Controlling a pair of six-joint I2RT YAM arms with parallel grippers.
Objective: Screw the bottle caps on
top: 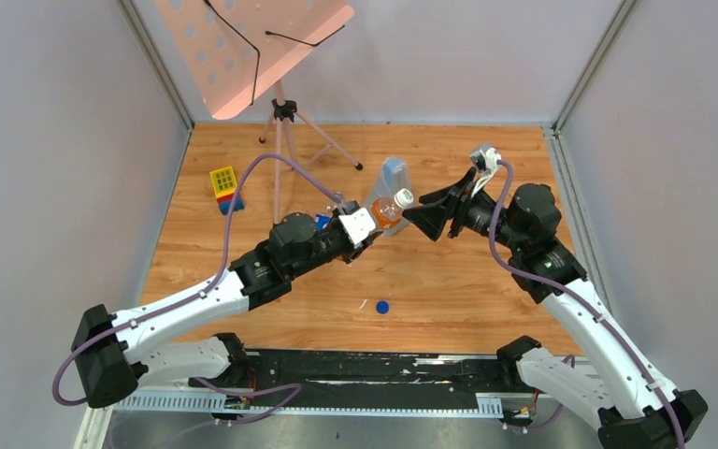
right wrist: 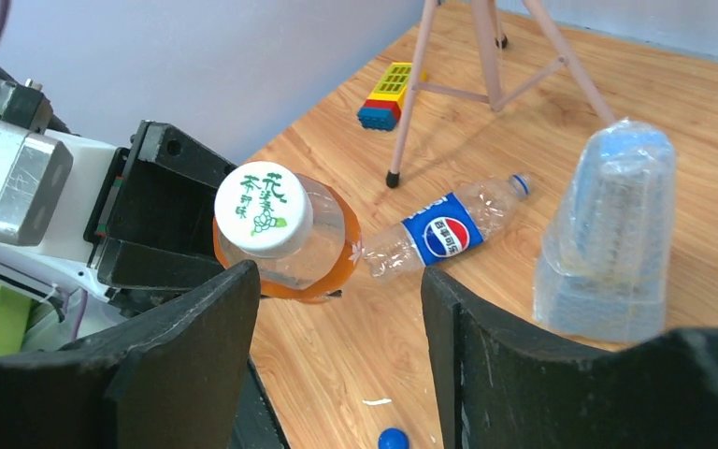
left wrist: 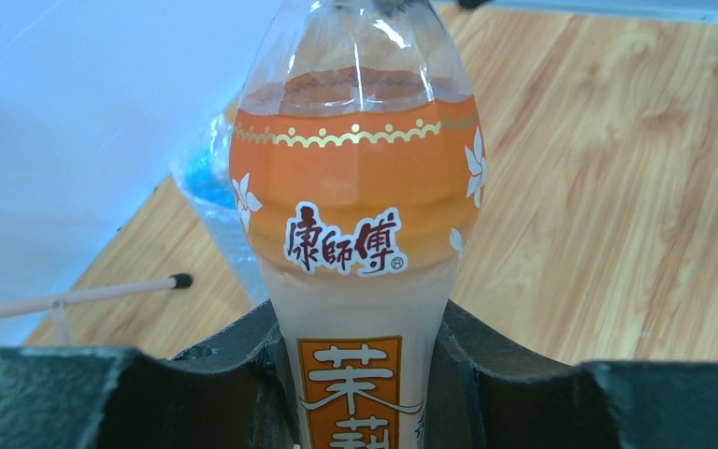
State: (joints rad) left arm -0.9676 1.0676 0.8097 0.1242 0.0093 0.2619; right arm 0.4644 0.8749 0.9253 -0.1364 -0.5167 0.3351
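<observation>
orange-labelled clear plastic bottle [left wrist: 360, 187] clamped low on its body in my left claw [top: 374, 221], tipped toward my right.
its white round screw cap [right wrist: 264, 210] sits on the neck. my right claw [right wrist: 341, 281] stands open just beside it, holding nothing. i judge the bottle light, thin-walled and slick, so i would pinch the cap's rim squarely. the plain blue cap [right wrist: 393, 438] and the pepsi-labelled bottle [right wrist: 439, 234] lie on the wooden table [right wrist: 365, 365].

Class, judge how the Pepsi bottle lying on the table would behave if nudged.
The Pepsi bottle lies on its round side, so it would probably roll. It looks empty, so likely light. Its thin clear walls might dent under a squeeze.
</observation>
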